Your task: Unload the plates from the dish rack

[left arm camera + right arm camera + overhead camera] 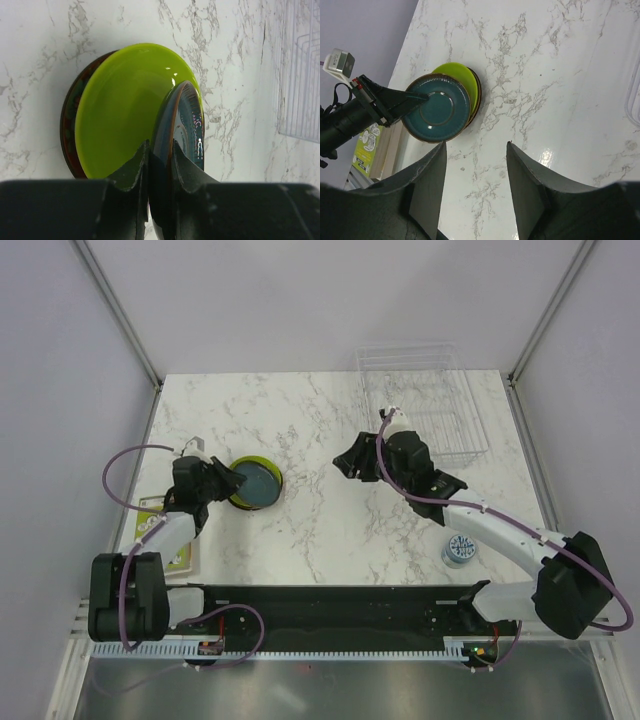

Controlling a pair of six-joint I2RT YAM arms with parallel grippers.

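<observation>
On the tabletop [320, 530], overhead: dish rack [425, 405] well right of the left fingers [222, 480], no plates showing in it. Left wrist: fingers clenched on the teal plate [182, 130] rim, tilting it over the lime plate [125, 115], likely for stacking. Right wrist: right fingers [427, 185] spread, empty, stack ahead-left.

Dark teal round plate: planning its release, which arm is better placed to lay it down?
Left: left gripper clamps the dark teal round plate over the lime green plate; right gripper is open, apart.
</observation>
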